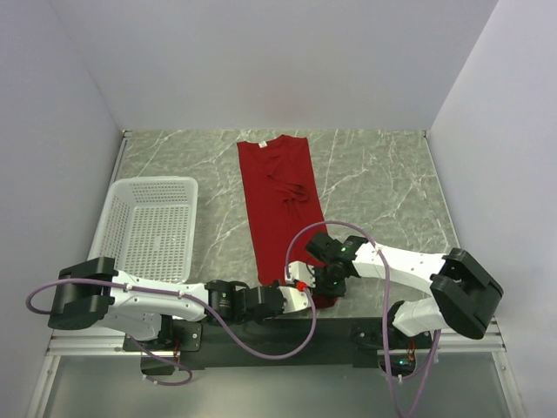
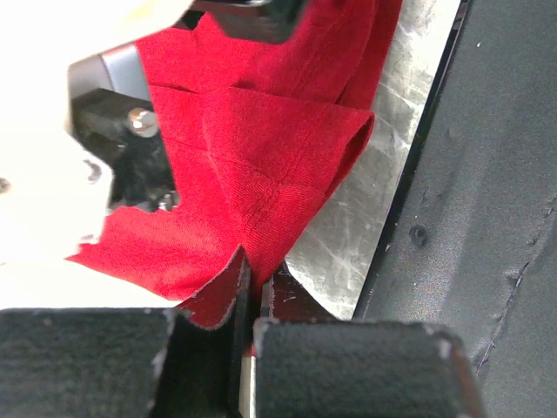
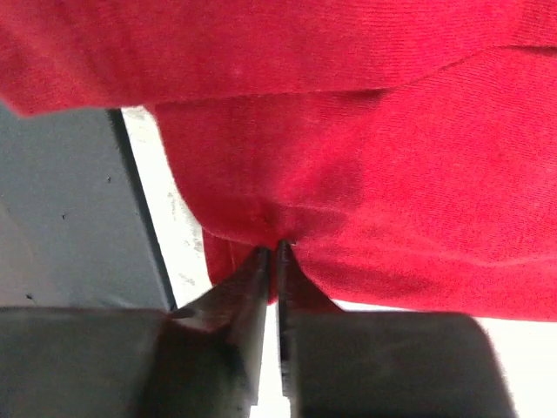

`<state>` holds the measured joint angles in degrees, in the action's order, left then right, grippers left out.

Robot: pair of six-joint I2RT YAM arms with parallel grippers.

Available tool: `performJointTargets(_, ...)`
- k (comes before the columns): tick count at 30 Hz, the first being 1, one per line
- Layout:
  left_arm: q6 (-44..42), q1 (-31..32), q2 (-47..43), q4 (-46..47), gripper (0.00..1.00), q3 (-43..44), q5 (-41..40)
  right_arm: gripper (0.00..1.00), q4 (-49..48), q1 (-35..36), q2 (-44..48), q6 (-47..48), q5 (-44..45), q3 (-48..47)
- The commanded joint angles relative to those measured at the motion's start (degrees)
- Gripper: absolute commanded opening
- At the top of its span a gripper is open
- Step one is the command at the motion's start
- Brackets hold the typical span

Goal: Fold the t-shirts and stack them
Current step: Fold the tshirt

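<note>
Your t-shirt lies on the grey marbled table as a long narrow band, folded lengthwise. It runs from its collar at the far side down to the near edge between your two arms. At the collar you can see a small white neck tag, but it is too small for you to read any writing on it. No brand or print shows anywhere on the deep-red cloth. Both of your claws are at the shirt's near end. Your left gripper comes in from the left, low over the table, with its jaws pinched together on a fold of the red hem. In the left wrist view the cloth stands up between the dark pads, with only a thin slit beside it. Your right gripper reaches in from the right, just beside the left one. Its jaws are likewise clamped nearly together on a bunched edge of the same cloth, and the fabric puckers at the tips. The near end of the shirt is rumpled and doubled over itself, right by the black mounting plate. The white mesh basket sits on the table to the left of the shirt, near it but apart, and you cannot make out any marking on it either.
</note>
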<state>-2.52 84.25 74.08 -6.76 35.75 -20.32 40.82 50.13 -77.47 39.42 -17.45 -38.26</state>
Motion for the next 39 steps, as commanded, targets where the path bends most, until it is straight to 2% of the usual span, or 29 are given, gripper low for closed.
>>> performJointTargets(1,-0.11,0.3,0.27,0.79,0.01,0.99,1.68,0.07,-0.21,0.76,-1.46,-1.54,0.84,0.56)
performJointTargets(2,-0.11,0.39,0.18,0.79,0.01,0.99,2.21,0.0,0.05,0.67,-1.19,-1.36,0.32,0.47)
performJointTargets(6,-0.99,0.39,-0.52,0.7,0.01,0.82,3.61,0.0,2.68,-0.99,0.65,1.18,-3.28,-1.11)
performJointTargets(9,-2.04,0.3,-1.4,0.35,0.01,0.99,5.71,0.0,7.95,-4.94,1.09,5.13,-9.78,-4.62)
performJointTargets(15,-4.24,-4.43,-5.0,-0.44,0.01,0.99,13.45,0.0,15.77,-11.1,0.04,10.85,-16.56,-11.57)
performJointTargets(22,-8.37,-17.33,-7.72,-3.43,0.01,3.62,28.28,0.0,20.61,-16.11,-5.14,14.19,-20.6,-19.55)
performJointTargets(27,-11.71,-25.0,-7.03,-5.62,0.01,5.64,35.07,0.0,24.12,-20.5,-11.19,16.39,-21.31,-25.8)
performJointTargets(34,-14.96,-37.73,-0.44,-4.31,0.01,10.3,40.79,0.0,29.49,-27.27,-23.06,18.59,-21.66,-41.69)
performJointTargets(39,-17.07,-44.51,9.66,-3.96,0.01,18.19,43.87,0.0,33.53,-29.12,-34.2,18.77,-22.01,-53.65)
